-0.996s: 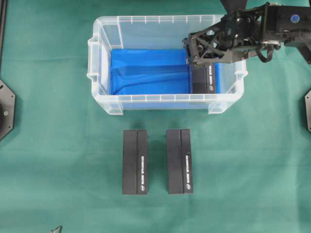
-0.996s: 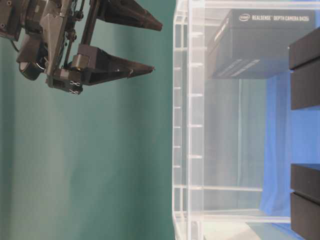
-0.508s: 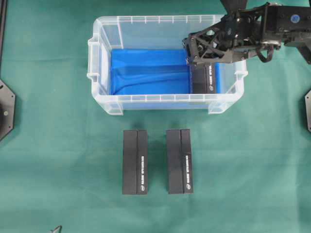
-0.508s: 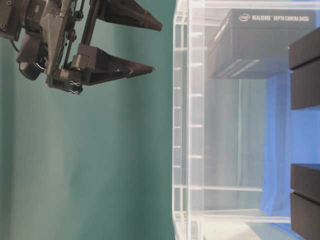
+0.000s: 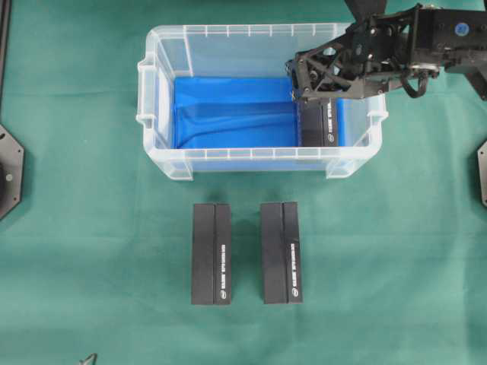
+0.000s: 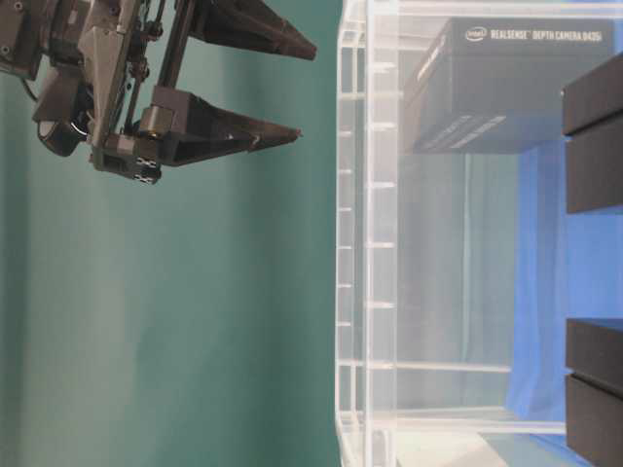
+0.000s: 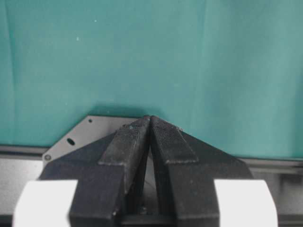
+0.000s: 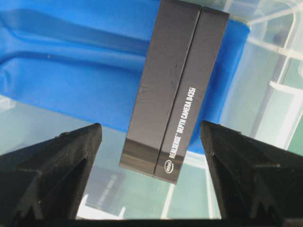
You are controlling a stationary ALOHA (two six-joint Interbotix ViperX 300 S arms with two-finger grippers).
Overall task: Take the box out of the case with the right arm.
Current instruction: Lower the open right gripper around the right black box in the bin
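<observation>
Left gripper [image 7: 150, 124]: clenched, nothing between the fingertips, over green cloth [image 5: 91, 251].
Two spare boxes [image 5: 211, 253]: on the cloth in front of the case, side by side, apart.
Case [image 5: 163, 163]: clear tub, blue lining.
Box [image 5: 321, 125]: lying on the lining at the case's right end.
Right gripper [image 8: 151, 137]: released, fingers wide, poised above the box, not touching.

The right tool [image 5: 308, 90] hangs spread wide; the left tool [image 7: 150, 124] is pressed together.

Nothing I can see has changed: my right gripper [image 5: 310, 97] and the box [image 5: 321, 125] in the case [image 5: 163, 91] look exactly as before.
</observation>
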